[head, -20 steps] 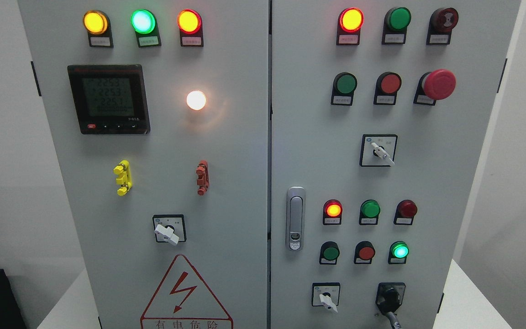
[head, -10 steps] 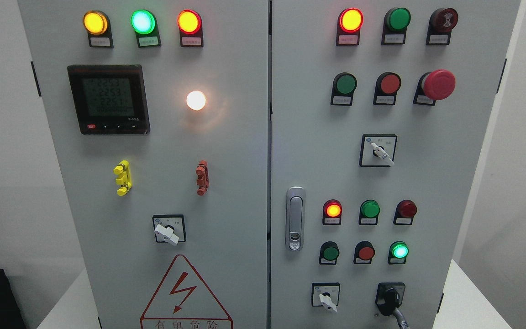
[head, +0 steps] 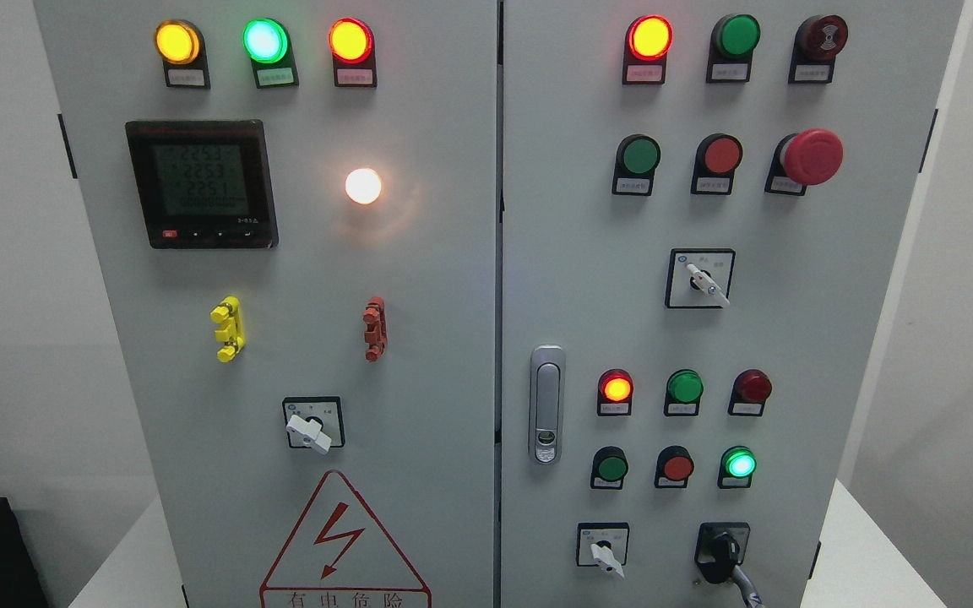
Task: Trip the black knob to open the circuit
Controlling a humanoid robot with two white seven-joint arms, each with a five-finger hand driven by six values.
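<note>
The black knob sits on its black plate at the lower right of the grey cabinet's right door. Its handle points down and a little left. A thin grey tip of my right hand pokes up from the bottom edge, touching or just under the knob's lower right side. The rest of that hand is below the picture. My left hand does not show.
Left of the knob is a white selector switch. Above it are a lit green lamp, red and green buttons, a red mushroom stop and the door latch. The left door carries a meter and a white-handled switch.
The grey tip under the black knob has shifted slightly to the right, and the knob's handle has turned a little. All lamps look the same.
</note>
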